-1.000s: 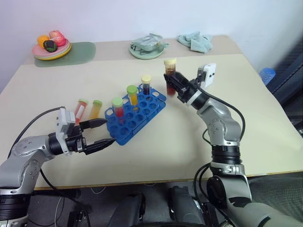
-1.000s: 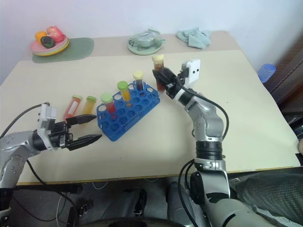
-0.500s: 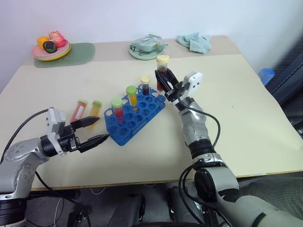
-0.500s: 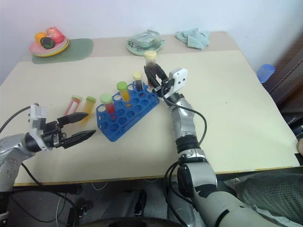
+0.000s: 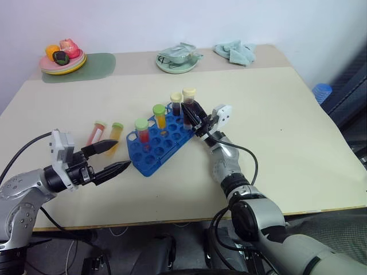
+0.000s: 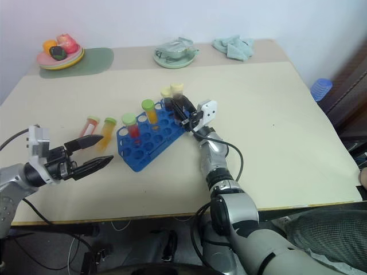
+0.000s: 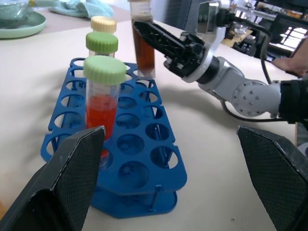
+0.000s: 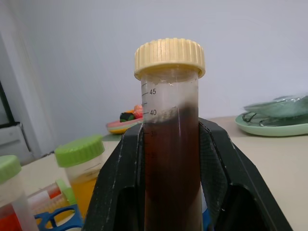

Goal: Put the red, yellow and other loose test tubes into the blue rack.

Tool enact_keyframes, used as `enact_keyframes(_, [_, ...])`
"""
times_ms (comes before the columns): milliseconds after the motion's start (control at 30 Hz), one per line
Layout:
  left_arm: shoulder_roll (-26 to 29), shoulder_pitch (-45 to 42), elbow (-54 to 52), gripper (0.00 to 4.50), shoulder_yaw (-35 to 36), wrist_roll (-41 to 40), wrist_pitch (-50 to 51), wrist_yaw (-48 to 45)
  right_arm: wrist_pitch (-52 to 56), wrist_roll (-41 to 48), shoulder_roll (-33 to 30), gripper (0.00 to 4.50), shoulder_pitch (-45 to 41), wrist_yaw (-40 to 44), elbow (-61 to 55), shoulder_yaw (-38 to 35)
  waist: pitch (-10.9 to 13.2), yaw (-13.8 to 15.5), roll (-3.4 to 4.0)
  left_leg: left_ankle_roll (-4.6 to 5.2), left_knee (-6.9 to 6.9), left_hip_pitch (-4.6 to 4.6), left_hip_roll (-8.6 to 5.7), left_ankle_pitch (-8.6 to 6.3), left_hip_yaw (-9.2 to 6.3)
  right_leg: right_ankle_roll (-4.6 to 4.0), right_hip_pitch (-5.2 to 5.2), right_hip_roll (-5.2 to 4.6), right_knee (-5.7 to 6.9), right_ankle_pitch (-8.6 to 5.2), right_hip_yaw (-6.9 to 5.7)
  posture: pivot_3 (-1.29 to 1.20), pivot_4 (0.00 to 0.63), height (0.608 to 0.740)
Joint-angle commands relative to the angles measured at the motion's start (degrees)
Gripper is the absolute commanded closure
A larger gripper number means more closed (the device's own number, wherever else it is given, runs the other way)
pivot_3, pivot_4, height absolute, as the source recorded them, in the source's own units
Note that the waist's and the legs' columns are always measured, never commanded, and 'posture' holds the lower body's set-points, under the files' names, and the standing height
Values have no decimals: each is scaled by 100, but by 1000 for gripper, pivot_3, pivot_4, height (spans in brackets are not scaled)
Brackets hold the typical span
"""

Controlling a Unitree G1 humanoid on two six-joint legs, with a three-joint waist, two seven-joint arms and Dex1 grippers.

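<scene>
The blue rack [image 5: 166, 140] sits mid-table with three capped tubes standing in it: red [image 5: 141, 130], yellow-orange [image 5: 160, 116] and dark [image 5: 176, 103]. My right gripper [image 5: 192, 112] is shut on a dark brown test tube [image 8: 172, 144] with a pale yellow cap, upright, its lower end at the rack's far right corner. I cannot tell whether it sits in a hole. Two loose test tubes, red [image 5: 97, 133] and yellow-orange [image 5: 116, 131], lie on the table left of the rack. My left gripper [image 5: 124, 154] is open and empty, level, by the rack's near left corner.
At the back are a plate of fruit [image 5: 62, 57] on a green mat [image 5: 94, 64], a pale green dish [image 5: 179, 59] and a teal cloth [image 5: 236, 50]. A blue object [image 5: 322, 89] stands beyond the table's right edge.
My right gripper has come down and leftward with the dark brown tube, from above the table beside the rack to the rack's far right corner. The left gripper has stayed open.
</scene>
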Motion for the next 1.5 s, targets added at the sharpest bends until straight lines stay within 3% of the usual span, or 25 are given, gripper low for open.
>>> enact_keyframes(33, [119,15,-210,0,240,-135,55,53,-50,-6,-81,3325,-173,-97,304,-144,0,-3,0,0,0,0,0,0,0,0,0,0,0,0,0,0,150,740])
enact_keyframes(667, [254,191,-403,0,422,-278,201,92,-102,-49,78,3325,-287,-318,793,-450,-1,4,-1,1,-5,2,3,-1,0,0,6,2,-12,0,0,0,150,740])
enact_keyframes(1267, [494,170,-324,0,537,-367,308,-56,-1028,-524,364,3325,343,-588,781,-221,-9,6,-9,0,-35,15,7,-1,-1,-1,16,6,-38,0,0,0,150,740])
enact_keyframes(1500, [416,39,-239,0,391,-308,266,-88,-1094,-666,340,3325,507,-564,707,-107,-12,1,-14,-3,-89,77,16,0,-1,-8,49,12,-69,-5,0,0,150,740])
